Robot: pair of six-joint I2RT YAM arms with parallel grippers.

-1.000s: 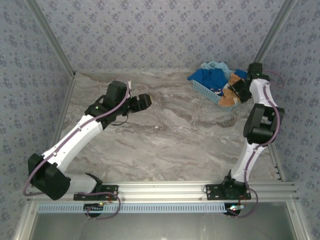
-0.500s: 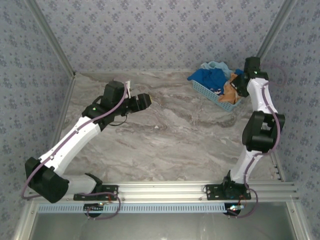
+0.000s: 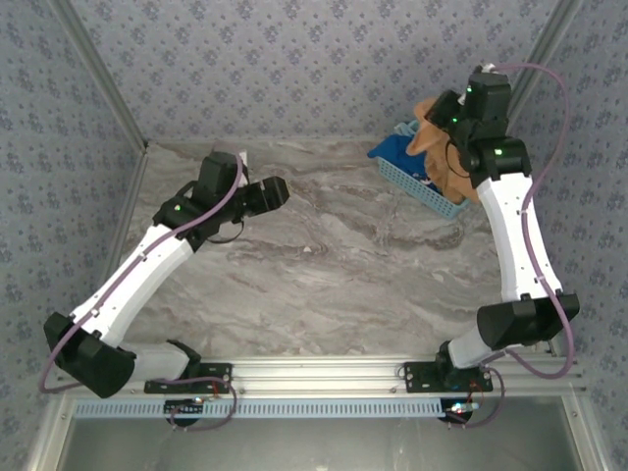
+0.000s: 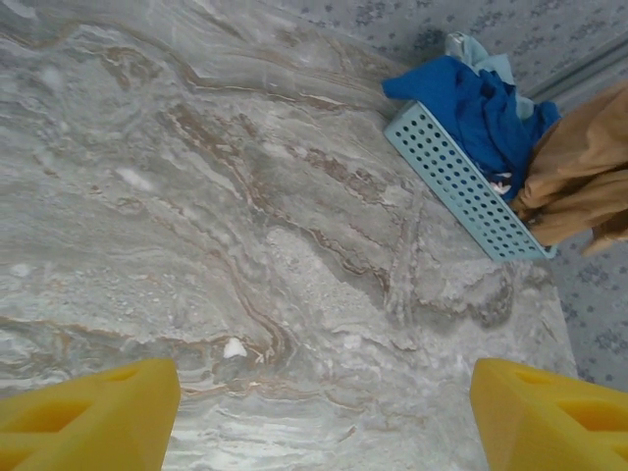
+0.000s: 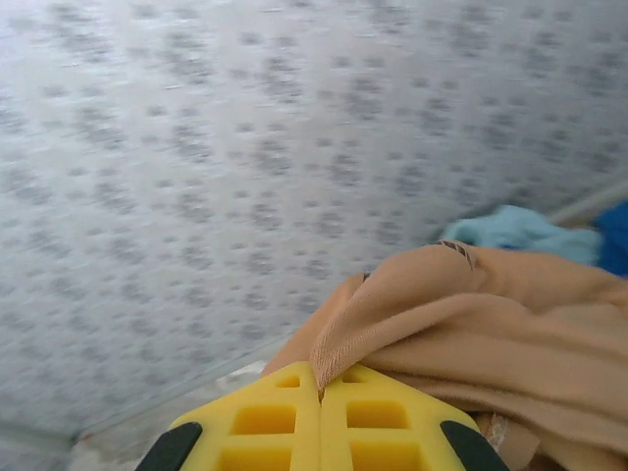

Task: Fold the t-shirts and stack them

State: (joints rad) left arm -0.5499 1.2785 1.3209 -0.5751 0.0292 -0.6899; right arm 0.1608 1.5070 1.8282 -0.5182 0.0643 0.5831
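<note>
1. The right claw [image 5: 321, 392] is clamped on a fold of the orange-tan t-shirt [image 5: 491, 314]. Its two yellow fingers [image 5: 265, 417] meet, and the cloth is pinched at the line between them.
2. In the top view this claw is high over the far right corner of the tabletop [image 3: 324, 285], above the light blue perforated basket [image 4: 461, 182].
3. The orange-tan t-shirt hangs from the claw in a bunched drape. Its lower part reaches down to the right end of the basket; I cannot tell whether it touches the rim.
4. The royal blue t-shirt [image 4: 481, 98] lies crumpled inside the basket and spills over the rim at its far left end.
5. The pale aqua t-shirt [image 4: 476, 54] sits just behind the blue one, at the far end of the basket, close to the patterned wall [image 3: 294, 69].
6. The basket rests on the tabletop at the far right, set at an angle to the wall.
7. The left claw [image 3: 278, 188] is wide and holds nothing. In its wrist view the yellow fingertips sit at the two bottom corners, with grey marbled tabletop between them.
8. The left claw hovers over the far left-centre of the tabletop, well apart from the basket and pointing towards it.
</note>
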